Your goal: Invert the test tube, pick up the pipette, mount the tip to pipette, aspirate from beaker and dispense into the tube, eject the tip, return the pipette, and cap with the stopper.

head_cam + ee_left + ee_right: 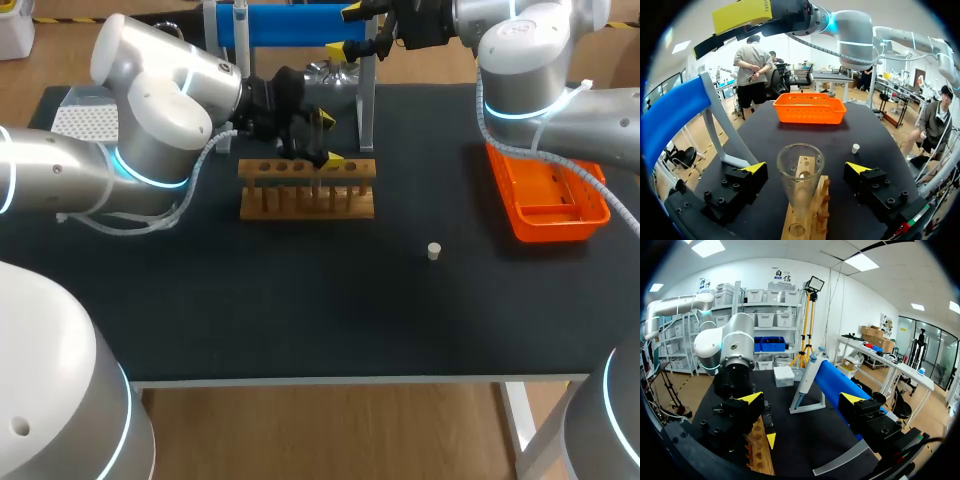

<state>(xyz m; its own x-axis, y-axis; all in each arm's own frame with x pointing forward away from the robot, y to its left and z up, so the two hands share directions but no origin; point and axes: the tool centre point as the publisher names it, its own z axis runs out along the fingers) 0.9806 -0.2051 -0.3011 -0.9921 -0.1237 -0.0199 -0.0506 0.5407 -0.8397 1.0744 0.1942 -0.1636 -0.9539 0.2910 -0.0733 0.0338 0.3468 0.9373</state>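
**Stock of the surface: containers, blind spots, view against view**

1. Wooden rack (307, 188), upper middle of the head view. It holds one clear test tube (800, 165), which stands in a rack hole with its open mouth up. I see nothing inside the tube.
2. Orange basket (548, 195), right edge of the head view. I cannot make out its contents.
3. White tip box (784, 375), ahead of the right gripper, next to the stand. In the head view my left arm cuts it off at the upper left.
4. Pipette (807, 382), hanging on the blue-barred stand (290, 25) at the top of the head view.
5. Stopper (434, 251), alone on the black surface (300, 300), right of centre and well apart from the rack.
6. Left gripper (330, 138), over the rack. Its fingers are spread to either side of the tube and touch neither wall.
7. Right gripper (348, 31), top middle, beside the stand. Its fingers are spread with nothing between them.

Hidden or unclear: in the head view the left gripper partly covers the tube, so only the left wrist view shows it clearly. A glassy shape behind the stand's post is too hidden to name. The pipette reads plainly only in the right wrist view.
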